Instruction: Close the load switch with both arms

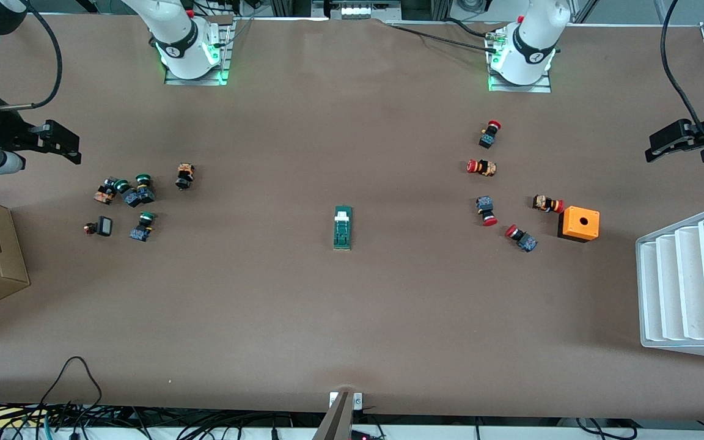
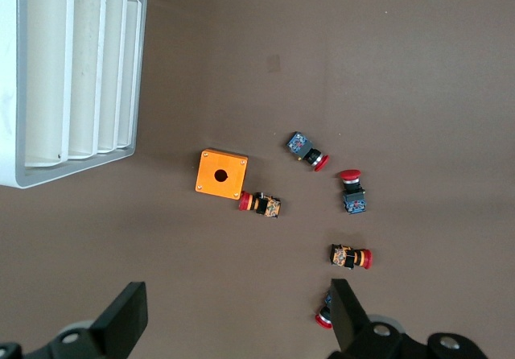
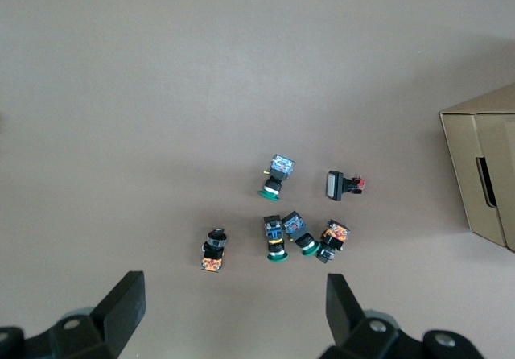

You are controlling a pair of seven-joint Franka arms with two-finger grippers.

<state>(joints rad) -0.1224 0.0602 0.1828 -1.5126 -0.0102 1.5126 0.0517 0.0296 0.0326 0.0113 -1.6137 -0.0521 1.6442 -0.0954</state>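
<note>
Two grippers, both spread wide, empty. Right gripper (image 1: 58, 145) above six push buttons (image 1: 138, 192), three green-capped. Load switch (image 1: 343, 227) mid-table, well apart from both, between the clusters. Left gripper (image 1: 673, 142) above five red-capped buttons (image 1: 486, 211), one orange box (image 1: 579, 223).

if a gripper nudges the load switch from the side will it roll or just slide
The load switch lies flat as a narrow rectangular block, so it would probably slide or swivel, not roll. It looks rigid. Its white tab may shift if pressed.
</note>
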